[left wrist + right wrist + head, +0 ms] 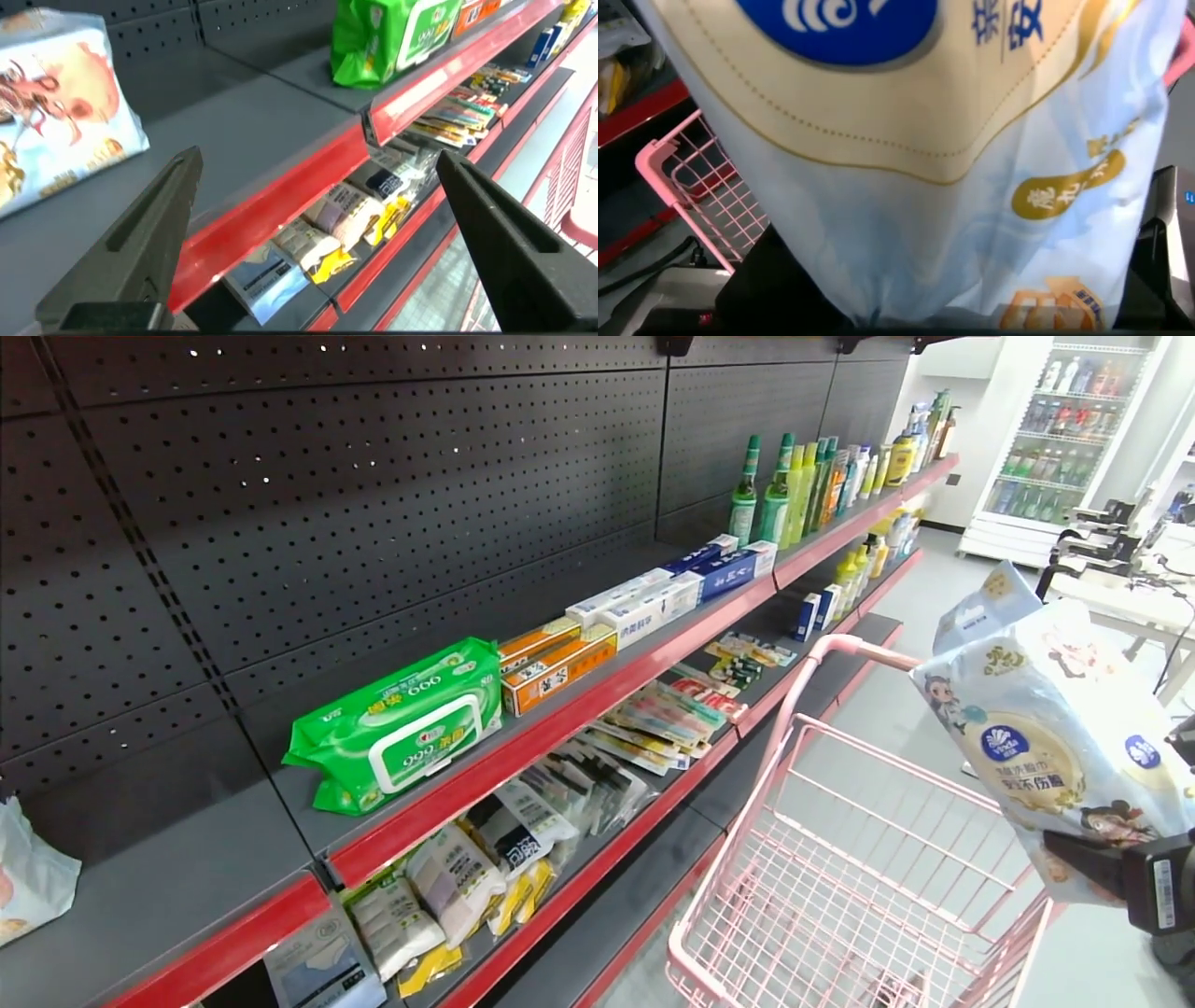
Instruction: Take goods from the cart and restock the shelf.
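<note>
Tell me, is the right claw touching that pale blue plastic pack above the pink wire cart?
Touching: in the head view the right gripper clamps the pale blue plastic pack at its bottom edge.

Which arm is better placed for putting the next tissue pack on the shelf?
Right: the right gripper holds the tissue pack above the cart. The left gripper is open and empty by the shelf.

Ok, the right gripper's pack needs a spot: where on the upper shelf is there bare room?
The upper shelf is bare between the tissue pack at its left end and the green wipes pack, likely room for the held pack. Right of the wipes it is crowded: boxes in a row, then bottles.
</note>
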Available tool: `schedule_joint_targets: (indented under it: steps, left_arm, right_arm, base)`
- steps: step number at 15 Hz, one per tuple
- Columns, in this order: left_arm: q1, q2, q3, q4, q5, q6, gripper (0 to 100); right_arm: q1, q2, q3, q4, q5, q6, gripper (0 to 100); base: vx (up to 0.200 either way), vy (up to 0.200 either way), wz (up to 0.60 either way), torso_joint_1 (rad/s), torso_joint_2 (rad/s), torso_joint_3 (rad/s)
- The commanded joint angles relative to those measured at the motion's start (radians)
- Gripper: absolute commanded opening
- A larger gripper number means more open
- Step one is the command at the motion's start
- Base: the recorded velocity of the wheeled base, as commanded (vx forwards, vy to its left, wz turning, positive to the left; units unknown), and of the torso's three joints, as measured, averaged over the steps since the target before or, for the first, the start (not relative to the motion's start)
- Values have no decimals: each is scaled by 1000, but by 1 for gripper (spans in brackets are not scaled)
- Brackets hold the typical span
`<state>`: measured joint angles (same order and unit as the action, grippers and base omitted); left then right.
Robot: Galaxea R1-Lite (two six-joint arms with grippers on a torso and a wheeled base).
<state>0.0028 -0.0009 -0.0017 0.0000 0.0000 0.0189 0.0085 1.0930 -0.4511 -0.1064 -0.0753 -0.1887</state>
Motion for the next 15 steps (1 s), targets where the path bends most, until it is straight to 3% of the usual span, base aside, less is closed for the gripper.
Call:
schedule_joint_targets:
  steps: [1,15]
  left_arm:
    - [0,1,0,0,0,-1,100]
    - [0,1,0,0,0,1,100]
  right_arm:
    - [1,7,-1,-1,0,-9,0]
    - [2,25,0,-1,2,-24,0]
  base:
    - [0,0,0,173,-373,-217]
    - [0,0,0,154,-335,-186]
